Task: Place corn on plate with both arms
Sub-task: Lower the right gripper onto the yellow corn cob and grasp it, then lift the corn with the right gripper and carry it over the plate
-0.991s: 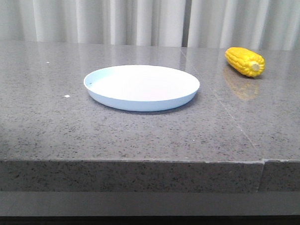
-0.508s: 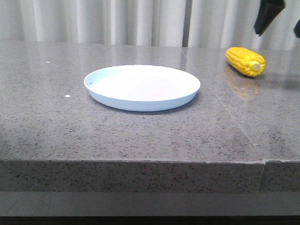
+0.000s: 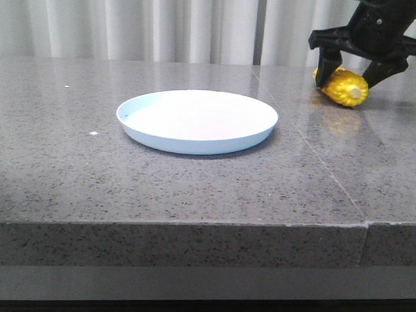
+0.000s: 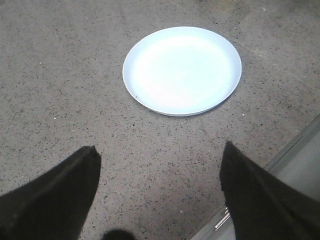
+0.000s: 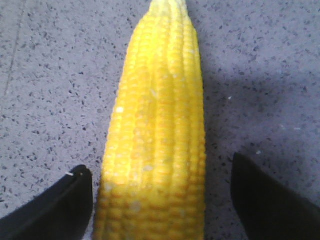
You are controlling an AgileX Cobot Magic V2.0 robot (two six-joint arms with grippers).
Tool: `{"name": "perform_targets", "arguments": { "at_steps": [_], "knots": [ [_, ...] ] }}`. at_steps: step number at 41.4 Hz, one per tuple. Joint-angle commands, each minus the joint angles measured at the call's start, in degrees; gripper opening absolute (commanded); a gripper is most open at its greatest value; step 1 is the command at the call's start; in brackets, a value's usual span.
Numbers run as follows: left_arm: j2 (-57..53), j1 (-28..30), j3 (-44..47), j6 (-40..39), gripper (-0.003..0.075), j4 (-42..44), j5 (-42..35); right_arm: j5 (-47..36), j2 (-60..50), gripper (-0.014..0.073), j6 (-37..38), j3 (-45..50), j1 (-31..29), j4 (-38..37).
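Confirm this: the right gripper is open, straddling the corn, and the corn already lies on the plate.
Not quite. The right gripper is open and straddles the corn, but the corn lies on the table, off to the right of the plate, as the front view shows.

We note a grey speckled stone countertop (image 3: pixel 193 183), glossy, with a thick front edge. A straight seam (image 3: pixel 318 161) runs across the countertop from its back toward the front right. A small white speck (image 3: pixel 93 133) lies on the countertop's left part. Pale pleated curtains (image 3: pixel 131 21) hang behind the countertop's back edge.
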Motion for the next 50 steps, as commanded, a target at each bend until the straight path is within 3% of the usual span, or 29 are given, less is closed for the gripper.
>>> {"name": "perform_targets", "arguments": {
  "at_steps": [1, 6, 9, 20, 32, 39, 50],
  "knots": [
    [-0.24, -0.37, -1.57, -0.58, 0.0493, 0.18, -3.75, -1.92, -3.35, 0.0528, -0.51, -2.26, 0.06, -0.22],
    [-0.24, -0.37, -1.57, -0.58, 0.0493, 0.18, -3.75, -0.28, -3.35, 0.0304, -0.51, -2.26, 0.06, -0.09],
    [-0.24, -0.37, -1.57, -0.58, 0.0493, 0.18, -3.75, 1.32, -3.81, 0.0251, -0.51, -2.5, 0.06, -0.08],
    [-0.24, -0.37, -1.57, -0.58, 0.0493, 0.18, -3.75, 6.21, -11.26, 0.0252, -0.95, -2.64, 1.29, 0.03],
    [-0.24, -0.37, -1.57, -0.58, 0.0493, 0.18, -3.75, 7.04, -22.48, 0.0252, -0.99, 3.52, 10.44, 0.29],
    [-0.24, -0.37, -1.57, -0.58, 0.0493, 0.18, -3.75, 2.04, -27.25, 0.0252, -0.99, 11.92, 17.64, 2.75],
    [-0.24, -0.37, -1.57, -0.58, 0.0493, 0.18, -3.75, -13.8, -27.75, 0.0252, -0.99, 24.27, 25.52, 11.71]
  ]
}}
